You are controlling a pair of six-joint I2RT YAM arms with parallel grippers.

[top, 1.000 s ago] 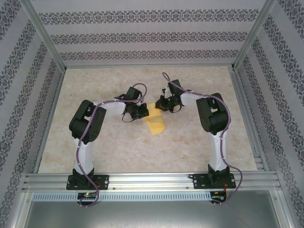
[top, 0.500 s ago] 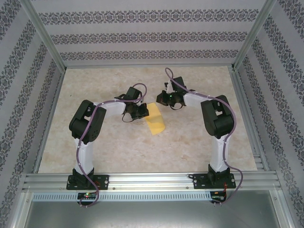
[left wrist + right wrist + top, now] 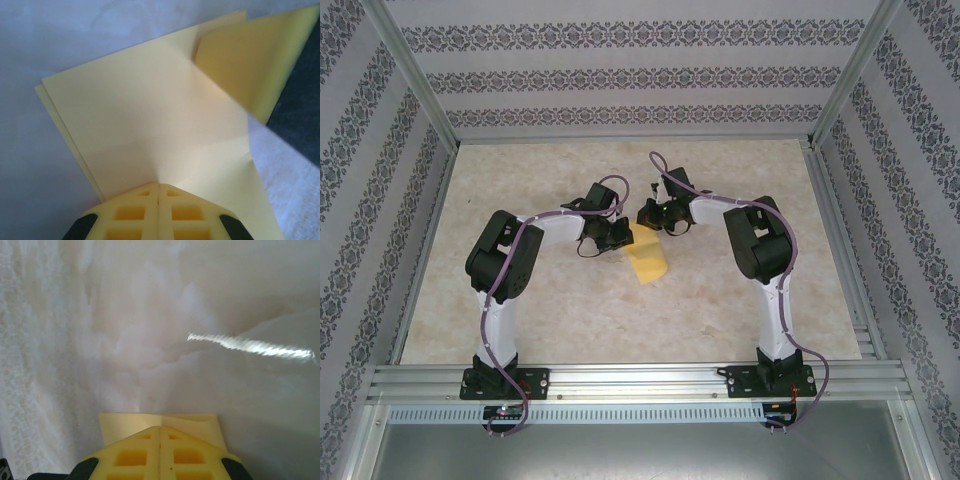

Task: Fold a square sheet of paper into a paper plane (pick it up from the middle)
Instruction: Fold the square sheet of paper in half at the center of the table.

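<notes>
- Pale beige marbled tabletop (image 3: 570, 320), evenly lit, with one bright streak of glare (image 3: 250, 346).
- White walls with grey floral wallpaper bands (image 3: 620, 78) on three sides.
- Silver aluminium frame posts (image 3: 410, 75); ribbed aluminium rail (image 3: 640, 380) along the near edge.

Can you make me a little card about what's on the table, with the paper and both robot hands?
paper: yellow, folded into two layers, lying on the table
corner flap: curled up, not pressed flat
left gripper: shut, tips on the paper's edge; pinching or pressing, can't tell
right gripper: shut, tips at a paper edge
stage: early, only partly folded
</notes>
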